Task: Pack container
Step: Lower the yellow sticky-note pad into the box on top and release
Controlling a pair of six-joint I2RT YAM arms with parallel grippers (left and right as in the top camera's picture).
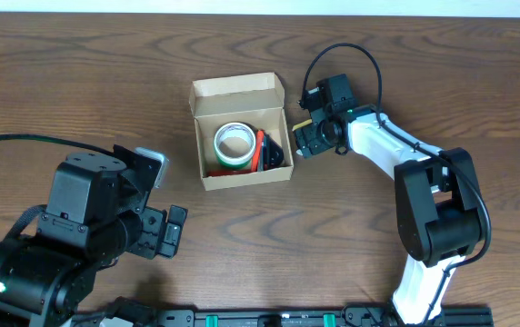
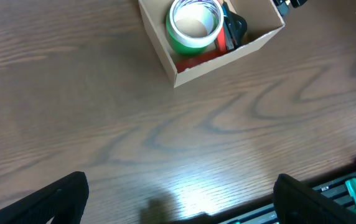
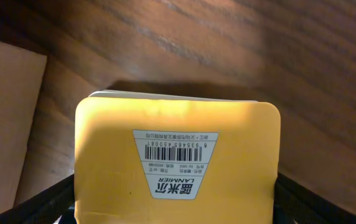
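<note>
Just right of the box (image 1: 246,176), the right gripper (image 1: 307,136) points at the box's side wall, its arm bent back toward the near edge. Its fingers are closing on a yellow packet (image 3: 178,155) with a barcode label; the packet's lower edge is cut off.

The box sits mid-table with its flap open. Inside are a green tape roll (image 1: 234,145) and red-and-black items (image 1: 265,150) that cannot be identified.

The left arm is folded near-left. The left gripper (image 2: 184,199) is spread wide and empty, well apart from the box.
</note>
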